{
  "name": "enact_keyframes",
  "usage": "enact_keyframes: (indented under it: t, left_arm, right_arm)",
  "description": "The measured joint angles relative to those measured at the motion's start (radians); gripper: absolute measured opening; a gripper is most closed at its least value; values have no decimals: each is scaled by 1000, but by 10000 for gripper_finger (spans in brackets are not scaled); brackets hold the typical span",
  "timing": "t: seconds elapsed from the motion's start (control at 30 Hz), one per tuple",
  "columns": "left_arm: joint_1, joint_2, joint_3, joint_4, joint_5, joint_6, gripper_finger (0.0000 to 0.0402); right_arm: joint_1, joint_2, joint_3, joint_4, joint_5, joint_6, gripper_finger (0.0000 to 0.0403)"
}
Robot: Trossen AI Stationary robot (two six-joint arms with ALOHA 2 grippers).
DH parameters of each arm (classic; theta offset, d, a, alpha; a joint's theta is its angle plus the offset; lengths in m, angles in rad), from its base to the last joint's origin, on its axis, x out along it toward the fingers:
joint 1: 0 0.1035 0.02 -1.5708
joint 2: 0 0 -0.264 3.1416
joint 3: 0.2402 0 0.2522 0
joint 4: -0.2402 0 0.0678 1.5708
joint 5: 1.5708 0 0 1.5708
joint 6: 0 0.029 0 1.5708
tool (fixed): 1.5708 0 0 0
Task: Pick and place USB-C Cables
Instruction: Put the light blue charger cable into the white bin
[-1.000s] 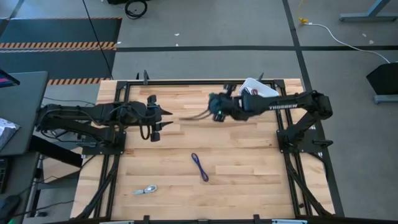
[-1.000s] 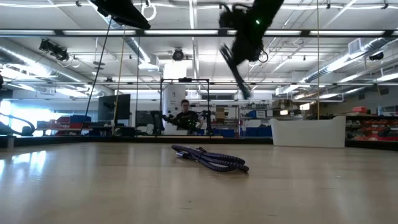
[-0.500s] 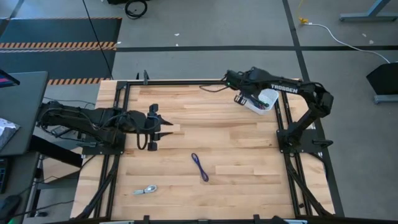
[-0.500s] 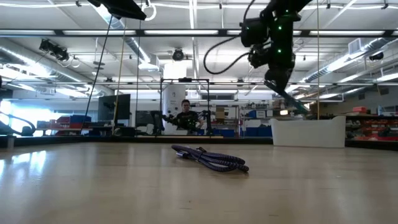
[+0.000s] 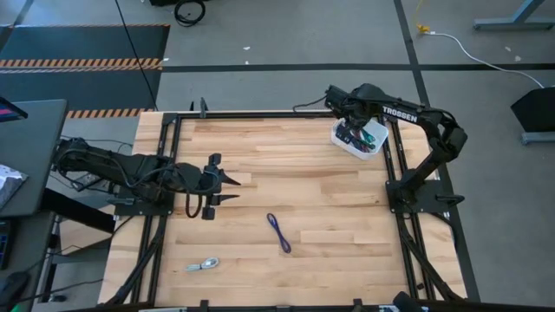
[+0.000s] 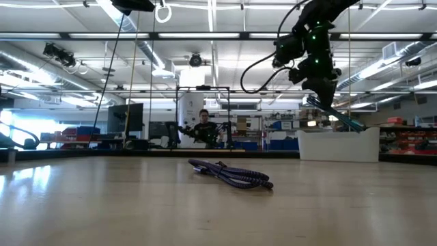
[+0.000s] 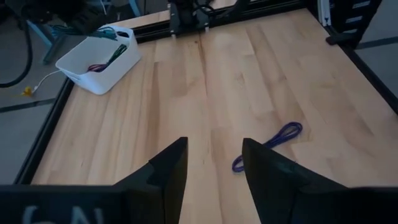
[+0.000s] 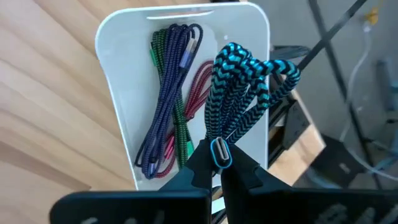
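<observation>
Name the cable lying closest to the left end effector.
The purple cable mid-table; the silver-white one lies farther off, near the front edge.

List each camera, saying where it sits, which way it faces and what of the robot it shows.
High: overhead, facing down at the table; both arms.
Low: table height, facing across; purple cable, right end effector above the white tray.
Left wrist: facing past open left end effector toward the purple cable.
Right wrist: facing down into the tray; right end effector shut on the teal cable.
Shared: the tray appears in every view.
</observation>
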Motion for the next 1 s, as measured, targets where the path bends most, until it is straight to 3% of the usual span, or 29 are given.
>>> enact_keyframes:
  t: [0.47,0.8,1.0]
  left_arm:
    - [-45,0,0,9,0,0,160]
    - [-49,0,0,16,0,-1,160]
    - [-49,0,0,16,0,-6,160]
  right_arm:
    - [-69,2,0,-11,-51,2,18]
    - [-70,2,0,18,-42,17,161]
    - [-70,2,0,24,-42,25,195]
